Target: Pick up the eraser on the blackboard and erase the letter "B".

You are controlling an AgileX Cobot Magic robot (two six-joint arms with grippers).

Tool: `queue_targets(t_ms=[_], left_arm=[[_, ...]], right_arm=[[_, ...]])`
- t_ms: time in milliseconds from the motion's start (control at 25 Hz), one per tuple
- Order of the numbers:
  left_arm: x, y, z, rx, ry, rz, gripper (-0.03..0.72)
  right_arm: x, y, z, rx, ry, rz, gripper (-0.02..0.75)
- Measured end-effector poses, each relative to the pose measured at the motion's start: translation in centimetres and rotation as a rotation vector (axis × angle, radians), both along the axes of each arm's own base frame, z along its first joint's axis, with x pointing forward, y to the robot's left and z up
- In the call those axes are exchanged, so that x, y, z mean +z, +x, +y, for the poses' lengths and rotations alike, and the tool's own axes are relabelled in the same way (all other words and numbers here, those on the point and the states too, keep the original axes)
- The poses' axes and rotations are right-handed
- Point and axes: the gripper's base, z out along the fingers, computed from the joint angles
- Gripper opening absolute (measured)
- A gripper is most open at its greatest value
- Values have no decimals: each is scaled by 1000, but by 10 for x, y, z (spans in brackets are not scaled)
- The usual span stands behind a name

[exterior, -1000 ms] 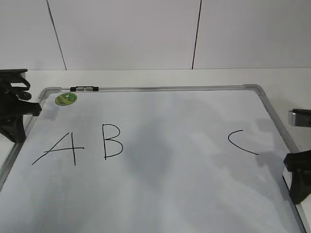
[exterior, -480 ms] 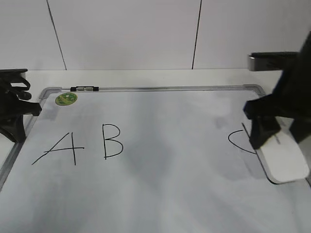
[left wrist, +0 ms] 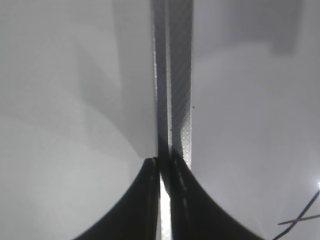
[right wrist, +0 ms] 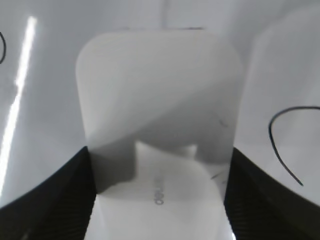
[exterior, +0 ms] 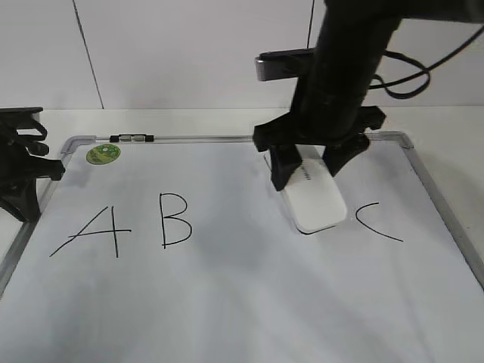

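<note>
The white eraser (exterior: 314,200) is held between the black fingers of my right gripper (exterior: 308,172), which is shut on it. It sits low over the blackboard (exterior: 227,302), between the letter "B" (exterior: 174,219) and the "C" (exterior: 376,221); I cannot tell whether it touches. In the right wrist view the eraser (right wrist: 160,110) fills the gap between the jaws of the gripper (right wrist: 159,195), with the "C" (right wrist: 282,145) to its right. My left gripper (exterior: 47,170) is closed at the board's left frame (left wrist: 175,75).
The letter "A" (exterior: 91,233) is left of the "B". A round green sticker (exterior: 103,153) and a small black-and-silver clip (exterior: 131,138) sit at the board's top left. The right arm (exterior: 340,68) and its cable hang over the board's upper middle.
My right arm has swung in from the right edge with the eraser and carried it left past the "C" to the board's middle. The left gripper has not moved.
</note>
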Motion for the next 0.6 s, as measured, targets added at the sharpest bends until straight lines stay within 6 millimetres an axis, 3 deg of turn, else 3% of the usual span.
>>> queue_targets(t_ms=[360,600], left_arm=[[0,0,0,1,-2,2,19],[0,0,0,1,-2,4,19]], right_arm=[[-41,17,65,110,-11,17,566],[-48,17,105,188,11,-20,566]])
